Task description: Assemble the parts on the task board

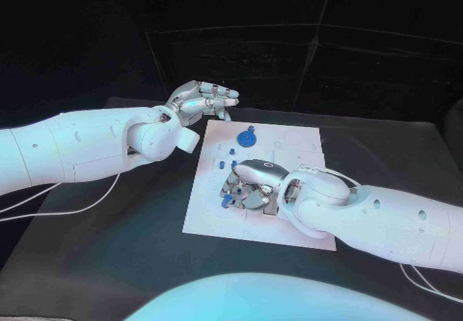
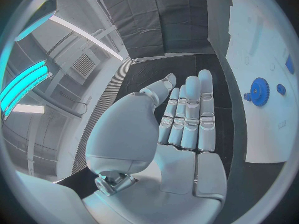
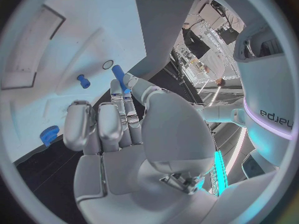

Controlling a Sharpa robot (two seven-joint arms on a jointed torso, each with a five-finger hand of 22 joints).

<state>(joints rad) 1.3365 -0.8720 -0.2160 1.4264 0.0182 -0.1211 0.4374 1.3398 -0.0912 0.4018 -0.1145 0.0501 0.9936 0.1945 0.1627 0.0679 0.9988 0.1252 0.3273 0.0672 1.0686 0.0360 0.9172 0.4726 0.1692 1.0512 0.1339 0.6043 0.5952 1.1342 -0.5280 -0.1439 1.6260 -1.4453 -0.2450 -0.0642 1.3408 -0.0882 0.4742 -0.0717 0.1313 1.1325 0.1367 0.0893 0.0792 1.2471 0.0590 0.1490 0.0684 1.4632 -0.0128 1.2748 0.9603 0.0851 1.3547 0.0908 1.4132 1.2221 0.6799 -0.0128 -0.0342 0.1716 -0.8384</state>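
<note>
The right hand (image 1: pixel 253 185) pinches a blue peg (image 3: pixel 119 77) over the task board (image 1: pixel 299 144); the left hand (image 1: pixel 201 98) hovers spread, holding nothing.

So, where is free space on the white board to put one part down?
The task board is bare along its far right side, right of the blue gear, and along its near left edge. Its middle is crowded: the right hand covers it, beside small blue parts.

Black table (image 1: pixel 116 247), matte surface. White task board (image 1: pixel 290 144) lies flat near middle of table, touching it directly. White cables (image 1: pixel 58 210) hang from robot's left arm; more white cable (image 1: pixel 425 281) hangs from robot's right arm.
</note>
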